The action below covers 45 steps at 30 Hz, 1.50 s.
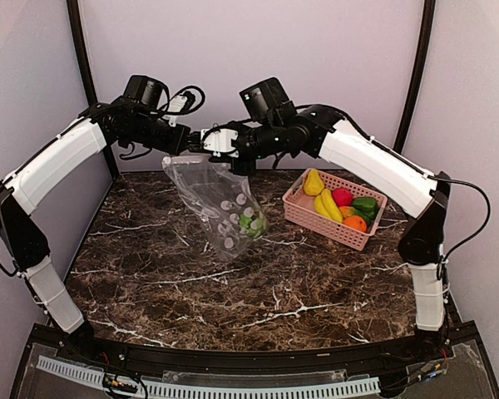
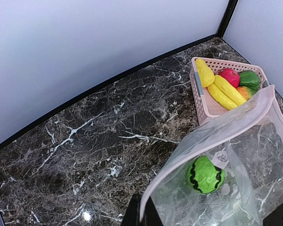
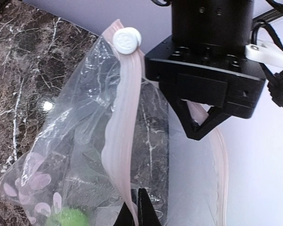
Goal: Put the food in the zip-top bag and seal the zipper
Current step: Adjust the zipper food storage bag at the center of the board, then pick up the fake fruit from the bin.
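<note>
The zip-top bag [image 1: 208, 195] hangs over the table between my two grippers, its mouth spread. My left gripper [image 1: 176, 150] is shut on one side of the pink zipper [image 2: 198, 153], and in its wrist view its fingers [image 2: 142, 214] pinch that strip. My right gripper [image 3: 137, 212] is shut on the other zipper strip [image 3: 122, 127], below a white slider [image 3: 126, 40]. A green striped round piece [image 2: 205, 174] lies inside the bag. The rest of the food sits in the pink basket [image 1: 303, 212]: a pear [image 2: 204, 73], two bananas [image 2: 226, 92], a red fruit [image 2: 229, 76], a green pepper [image 2: 249, 79] and an orange [image 2: 245, 92].
The pink basket [image 2: 200, 101] stands on the dark marble table [image 1: 166, 274] at the back right, just right of the hanging bag. Pale walls close in the back and sides, with black posts in the rear corners.
</note>
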{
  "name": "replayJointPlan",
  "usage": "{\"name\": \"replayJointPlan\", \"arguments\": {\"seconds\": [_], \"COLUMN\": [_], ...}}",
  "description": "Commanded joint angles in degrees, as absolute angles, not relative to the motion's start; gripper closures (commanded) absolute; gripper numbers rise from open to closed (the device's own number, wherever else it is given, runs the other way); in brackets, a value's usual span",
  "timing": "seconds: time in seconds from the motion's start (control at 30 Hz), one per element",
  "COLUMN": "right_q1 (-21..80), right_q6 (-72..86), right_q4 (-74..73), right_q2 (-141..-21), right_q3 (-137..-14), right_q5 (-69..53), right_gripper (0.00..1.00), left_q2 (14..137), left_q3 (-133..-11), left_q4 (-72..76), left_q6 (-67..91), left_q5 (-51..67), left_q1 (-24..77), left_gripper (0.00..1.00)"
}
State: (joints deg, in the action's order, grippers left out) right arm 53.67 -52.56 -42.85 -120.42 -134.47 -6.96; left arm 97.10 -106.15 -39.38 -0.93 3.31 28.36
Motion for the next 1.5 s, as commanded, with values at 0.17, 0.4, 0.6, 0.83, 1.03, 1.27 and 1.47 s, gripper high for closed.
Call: {"name": "replayJointPlan", "arguments": {"seconds": [0.17,0.4,0.6,0.83,1.03,1.27,1.47], "right_q1": [52.89,52.48,48.16,33.36,22.82,15.76,14.26], "right_q6": [-50.40,-46.45,-39.18,-29.66,-21.38,-11.87,-9.35], "right_q4": [-42.56,-45.95,-50.65,-47.56,-44.62,-42.79,-43.18], "right_q2": [-120.59,-118.90,-112.27,-102.31,-102.78,-110.29,-116.33], "right_q3": [-135.27,-132.15,-126.99,-112.36,-102.01,-97.20,-98.12], "right_q5": [-8.82,-13.88,-26.83,-39.38,-33.51,-23.13,-18.40], "right_gripper": [1.00,0.50,0.40,0.38,0.42,0.46,0.49], "left_q2": [97.08,95.99,94.87,92.88,92.84,93.02,93.76], "left_q3": [-110.47,-106.08,-97.16,-92.21,-91.52,-92.11,-92.86], "left_q4": [-40.21,-38.33,-33.53,-26.69,-24.90,-24.34,-25.02], "left_q6": [-3.27,-3.89,2.63,6.48,8.06,10.67,11.33], "left_q5": [1.39,7.55,14.93,19.25,20.56,22.47,24.38], "left_q1": [28.39,28.39,28.39,28.39,28.39,28.39,28.39], "left_gripper": [0.99,0.99,0.99,0.99,0.99,0.99,0.99]}}
